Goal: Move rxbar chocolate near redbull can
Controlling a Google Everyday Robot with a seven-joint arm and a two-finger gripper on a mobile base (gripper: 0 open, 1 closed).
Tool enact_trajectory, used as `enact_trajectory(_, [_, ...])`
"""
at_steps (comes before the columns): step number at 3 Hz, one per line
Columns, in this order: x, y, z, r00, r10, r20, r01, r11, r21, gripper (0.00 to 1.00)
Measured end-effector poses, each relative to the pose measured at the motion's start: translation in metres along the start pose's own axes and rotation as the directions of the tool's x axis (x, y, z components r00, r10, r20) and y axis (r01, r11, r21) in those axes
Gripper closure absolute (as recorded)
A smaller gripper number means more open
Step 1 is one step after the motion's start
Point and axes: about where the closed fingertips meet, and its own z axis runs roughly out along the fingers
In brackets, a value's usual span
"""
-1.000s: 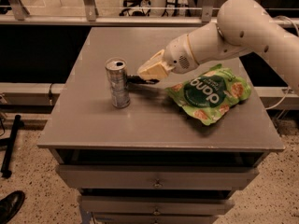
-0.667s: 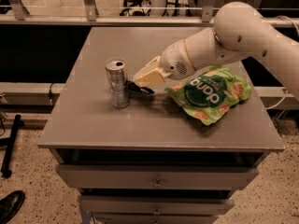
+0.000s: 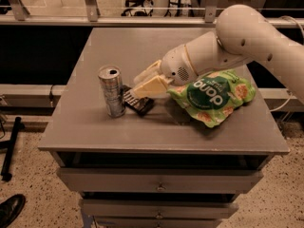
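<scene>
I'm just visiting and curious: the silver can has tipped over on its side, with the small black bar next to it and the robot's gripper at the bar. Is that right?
Not quite: the redbull can stands upright on the table, not on its side, as the camera view shows. The rxbar chocolate does lie next to it, with the gripper at the bar.

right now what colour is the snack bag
Green snack bag, camera view; gripper just left.

Smooth white arm (image 3: 237, 37), cream claw (image 3: 134, 87) at tip
</scene>
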Motion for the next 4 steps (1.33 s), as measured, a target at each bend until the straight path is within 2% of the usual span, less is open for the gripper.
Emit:
enact_trajectory(1, [0.000,-0.012,-0.014,0.999,-0.033,-0.022,0.034,0.9978,0.057,0.01])
enact_trajectory(2, [-0.001,-0.057,-0.064,0.989,-0.115,-0.091,0.133,0.9669,0.218,0.00])
enact_trajectory(3, [-0.008,-0.096,-0.114,0.973,-0.185,-0.138,0.222,0.9158,0.335,0.00])
enact_trajectory(4, [-0.015,-0.098,-0.121,0.972,-0.195,-0.134,0.231,0.9081,0.349,0.00])
